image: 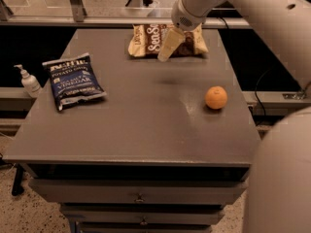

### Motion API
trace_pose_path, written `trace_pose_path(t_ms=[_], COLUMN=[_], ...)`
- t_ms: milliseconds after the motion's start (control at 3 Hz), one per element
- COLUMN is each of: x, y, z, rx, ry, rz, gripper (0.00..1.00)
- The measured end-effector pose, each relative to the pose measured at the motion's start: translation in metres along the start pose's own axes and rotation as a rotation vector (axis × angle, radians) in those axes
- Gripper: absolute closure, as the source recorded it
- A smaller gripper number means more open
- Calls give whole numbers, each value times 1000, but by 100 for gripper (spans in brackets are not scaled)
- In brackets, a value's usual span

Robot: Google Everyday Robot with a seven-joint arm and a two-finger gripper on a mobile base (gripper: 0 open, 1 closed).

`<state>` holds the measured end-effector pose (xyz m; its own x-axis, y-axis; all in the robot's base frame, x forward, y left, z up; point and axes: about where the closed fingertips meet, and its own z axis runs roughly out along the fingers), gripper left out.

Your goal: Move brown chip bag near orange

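Grey cabinet top (146,125), drawers (138,193) below, pale speckled floor and rails behind.

Gripper (167,47): pale tan, hanging from the white arm at the far edge of the top, over the middle of the brown chip bag (146,40). It overlaps the bag's lettering from this angle. Contact with the bag not clear; a faint shadow on the surface just in front suggests it hangs above rather than on it. Whether the gripper is apart or together: cannot tell, it reads as one tapered shape.

Brown chip bag: lying flat at the back centre of the top, long side across, untouched as far as visible.

Orange (216,97): right side, nearer the front, well apart from the bag. Bare surface between them.

Dark blue chip bag (73,80): left side, flat, clear of everything. Pump bottle (30,81) just off the left edge, on a lower ledge.

Step in hand, as judged: approach to the bag, grasp not yet made. Nothing of the move itself done.

Next move likely calls for lowering onto the crinkly bag, pinching a fold or an edge firmly, then carrying it forward and right to set it just beside the orange without knocking the fruit, which could roll.
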<state>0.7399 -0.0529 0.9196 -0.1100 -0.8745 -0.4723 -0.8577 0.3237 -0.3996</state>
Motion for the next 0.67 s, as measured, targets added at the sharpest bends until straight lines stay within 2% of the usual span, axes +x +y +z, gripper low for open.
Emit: trace_pose_path(t_ms=[333,667], x=[11,28], y=[-28,-44], z=[41,74], rx=[-20,-39], ry=[9,26], rz=[84,155], gripper=[0,0])
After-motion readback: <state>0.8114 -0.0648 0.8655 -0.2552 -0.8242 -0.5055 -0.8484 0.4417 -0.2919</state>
